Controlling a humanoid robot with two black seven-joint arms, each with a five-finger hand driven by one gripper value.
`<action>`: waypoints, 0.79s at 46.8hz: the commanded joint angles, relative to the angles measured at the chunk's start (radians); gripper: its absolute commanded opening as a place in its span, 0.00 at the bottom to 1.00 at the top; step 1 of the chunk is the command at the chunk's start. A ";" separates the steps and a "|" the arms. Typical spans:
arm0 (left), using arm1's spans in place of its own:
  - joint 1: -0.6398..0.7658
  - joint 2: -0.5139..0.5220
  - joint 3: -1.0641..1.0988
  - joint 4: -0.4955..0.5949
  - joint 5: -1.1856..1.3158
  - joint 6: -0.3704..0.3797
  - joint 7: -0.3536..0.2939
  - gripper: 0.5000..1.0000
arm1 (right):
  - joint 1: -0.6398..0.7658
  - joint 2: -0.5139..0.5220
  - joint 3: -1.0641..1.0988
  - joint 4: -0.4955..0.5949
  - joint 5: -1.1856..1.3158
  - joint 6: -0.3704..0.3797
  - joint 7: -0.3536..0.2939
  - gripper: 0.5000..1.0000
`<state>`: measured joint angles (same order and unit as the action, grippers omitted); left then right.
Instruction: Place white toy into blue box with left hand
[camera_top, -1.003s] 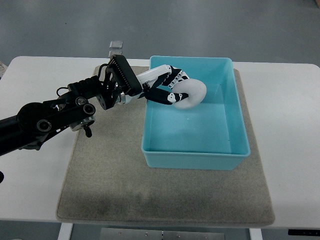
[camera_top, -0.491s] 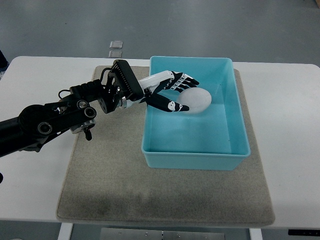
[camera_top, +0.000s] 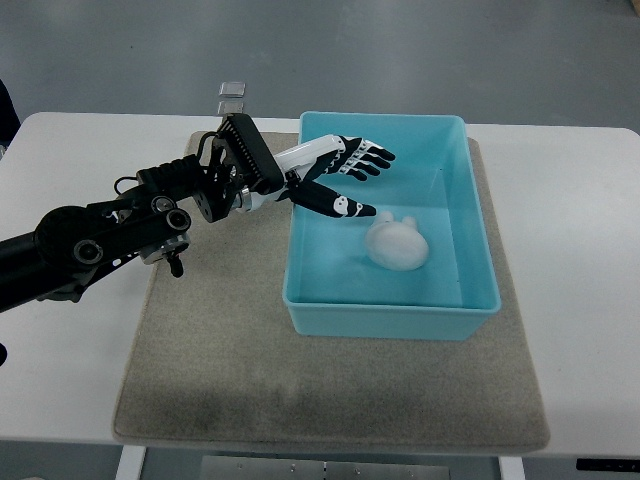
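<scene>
The white toy (camera_top: 398, 245) lies on the floor of the blue box (camera_top: 478, 232), right of centre, with nothing touching it. My left hand (camera_top: 350, 175) hangs over the box's back left part, up and to the left of the toy. Its fingers (camera_top: 372, 160) are spread and hold nothing. The black left arm (camera_top: 120, 232) reaches in from the left edge across the table. The right hand does not show.
The box stands on a grey mat (camera_top: 230, 350) on a white table (camera_top: 570, 300). Two small grey squares (camera_top: 231, 97) lie on the floor beyond the table's far edge.
The left hand's fingers opened and let go of the white toy. The toy dropped to the box floor and came to rest lower and to the right of the hand.
</scene>
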<state>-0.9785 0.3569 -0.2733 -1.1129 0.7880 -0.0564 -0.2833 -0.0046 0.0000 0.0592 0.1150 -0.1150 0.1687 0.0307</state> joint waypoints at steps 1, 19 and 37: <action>-0.003 0.002 -0.010 0.002 -0.004 0.007 -0.008 0.70 | 0.000 0.000 -0.001 0.000 0.000 0.000 0.000 0.87; 0.001 0.007 -0.181 0.084 -0.087 0.030 -0.023 0.77 | 0.000 0.000 0.001 0.000 0.000 0.000 0.000 0.87; -0.005 0.008 -0.222 0.199 -0.538 0.073 -0.022 0.85 | 0.000 0.000 0.001 0.000 0.000 0.000 0.000 0.87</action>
<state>-0.9834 0.3641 -0.4843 -0.9301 0.3094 0.0155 -0.3065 -0.0044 0.0000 0.0593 0.1150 -0.1150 0.1688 0.0307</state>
